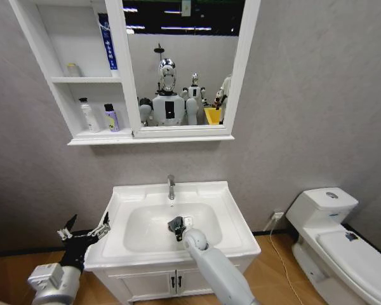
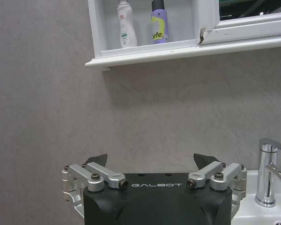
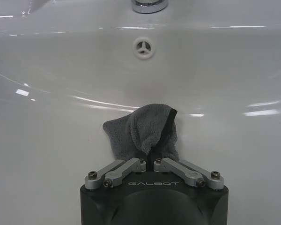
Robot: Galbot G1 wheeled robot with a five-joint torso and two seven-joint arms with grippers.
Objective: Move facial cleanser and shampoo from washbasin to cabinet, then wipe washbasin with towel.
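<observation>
My right end effector (image 3: 151, 161) is clamped on the grey towel (image 3: 143, 131), pressing it into the washbasin (image 1: 232, 219) bowl; left end effector (image 2: 151, 161) hangs apart beside it.

A white toilet (image 1: 333, 238) stands at four o'clock in the head view, its tank against the grey wall (image 1: 305, 95), with a small dark item on its closed lid. A white cord (image 1: 278, 251) trails from a wall socket (image 1: 277, 216) down to the wooden floor (image 1: 13, 273) beside it. The white vanity (image 1: 155, 283) with two doors and black handles sits at six o'clock. At twelve o'clock, the mirror (image 1: 184, 60) reflects several humanoid robots and a yellow bin.
</observation>
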